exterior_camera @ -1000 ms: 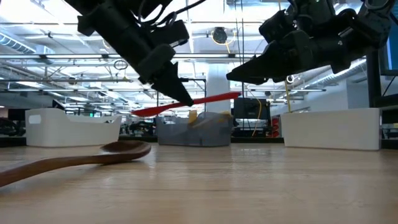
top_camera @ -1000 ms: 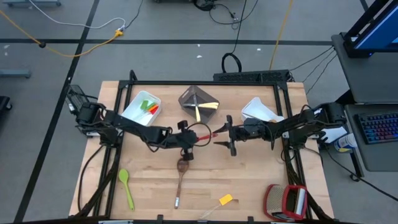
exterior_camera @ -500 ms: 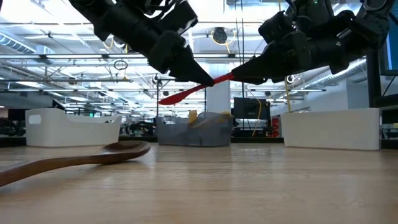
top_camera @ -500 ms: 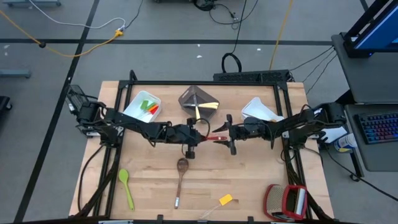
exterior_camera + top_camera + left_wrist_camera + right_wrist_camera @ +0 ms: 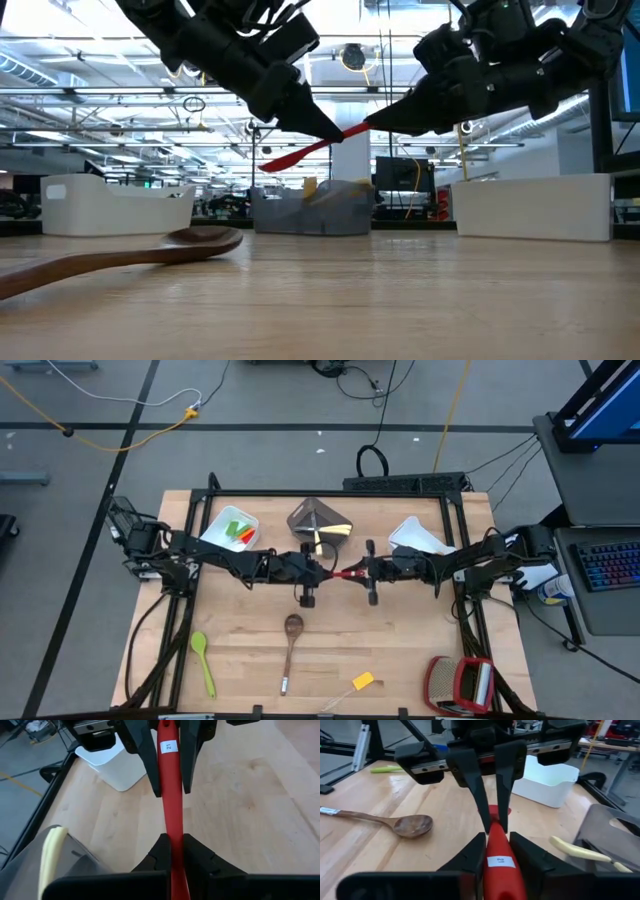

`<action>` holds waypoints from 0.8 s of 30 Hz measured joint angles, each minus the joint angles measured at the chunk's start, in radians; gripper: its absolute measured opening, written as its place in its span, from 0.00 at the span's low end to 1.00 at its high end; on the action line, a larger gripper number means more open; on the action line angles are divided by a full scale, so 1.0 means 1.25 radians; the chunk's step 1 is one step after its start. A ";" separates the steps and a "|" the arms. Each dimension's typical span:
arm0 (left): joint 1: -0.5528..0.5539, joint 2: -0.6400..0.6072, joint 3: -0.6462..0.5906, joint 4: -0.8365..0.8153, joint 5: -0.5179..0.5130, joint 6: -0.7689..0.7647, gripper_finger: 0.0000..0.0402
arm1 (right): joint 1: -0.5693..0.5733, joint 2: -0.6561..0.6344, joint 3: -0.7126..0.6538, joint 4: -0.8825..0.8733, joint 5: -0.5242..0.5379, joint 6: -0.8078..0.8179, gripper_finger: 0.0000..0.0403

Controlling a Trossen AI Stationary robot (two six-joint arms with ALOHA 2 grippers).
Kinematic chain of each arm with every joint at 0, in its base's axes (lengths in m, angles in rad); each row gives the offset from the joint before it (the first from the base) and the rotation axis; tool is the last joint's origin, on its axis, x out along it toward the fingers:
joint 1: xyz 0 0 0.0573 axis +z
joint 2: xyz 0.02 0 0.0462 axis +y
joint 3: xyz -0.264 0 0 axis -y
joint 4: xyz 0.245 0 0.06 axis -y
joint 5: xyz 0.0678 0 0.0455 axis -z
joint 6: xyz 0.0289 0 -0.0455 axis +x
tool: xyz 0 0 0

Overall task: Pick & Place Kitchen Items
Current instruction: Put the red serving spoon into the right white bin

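Red spatula (image 5: 346, 573): slim, flat handle with a small white label near one end, held in the air above the table (image 5: 420, 660), just in front of the grey bin (image 5: 318, 520); left gripper (image 5: 322, 571) clamped near the middle, right gripper (image 5: 362, 571) closing its jaws about the labelled end, the two facing tip to tip. Low view alone shows the spatula (image 5: 310, 150) tilted, well clear of the boards, lower end toward the left gripper (image 5: 325, 127); right gripper (image 5: 372, 120) higher. Both wrist views show the label; right wrist view shows the wooden spoon (image 5: 395, 822) lying flat and a pale knife (image 5: 582, 852) in the grey bin. High view shows the rest: wooden spoon (image 5: 291, 645) in front of the grey bin; green spoon (image 5: 203, 660) and small yellow piece (image 5: 362, 681) nearer the front edge; white bin (image 5: 228, 532) left of the grey bin, holding green and red items.
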 joint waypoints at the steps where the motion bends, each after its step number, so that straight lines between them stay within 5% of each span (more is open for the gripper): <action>1: 0.001 0.000 0.000 0.000 -0.001 0.001 0.04 | 0.000 0.000 0.000 0.000 0.008 0.000 0.16; 12: 0.010 -0.001 0.000 0.000 0.009 -0.002 0.04 | 0.001 0.000 0.000 0.050 0.016 -0.030 0.38; 24: 0.022 -0.001 0.000 0.000 0.020 -0.012 0.03 | 0.000 0.000 0.000 0.058 0.023 -0.039 0.13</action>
